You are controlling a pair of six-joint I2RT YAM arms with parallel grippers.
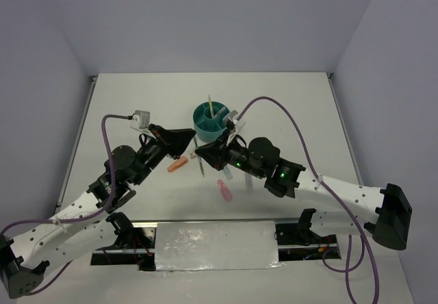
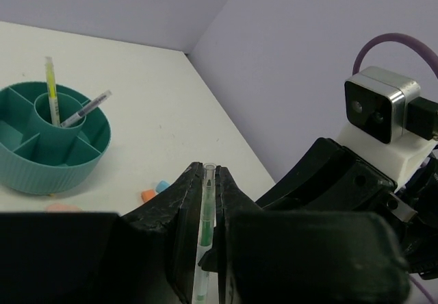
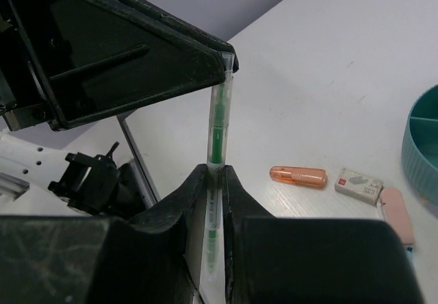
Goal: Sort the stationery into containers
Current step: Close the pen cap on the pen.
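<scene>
Left pincer [image 2: 209, 175] slightly open around top of green pen, right pincer [image 3: 215, 177] tight on it above white table [image 1: 137, 105], lilac walls [image 1: 205, 16]

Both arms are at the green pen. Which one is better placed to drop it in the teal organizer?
Probably right. The right gripper has its jaws clamped on the green pen near its middle, upright, while the left gripper is slightly open around its top end. The organizer sits just beyond both.
</scene>
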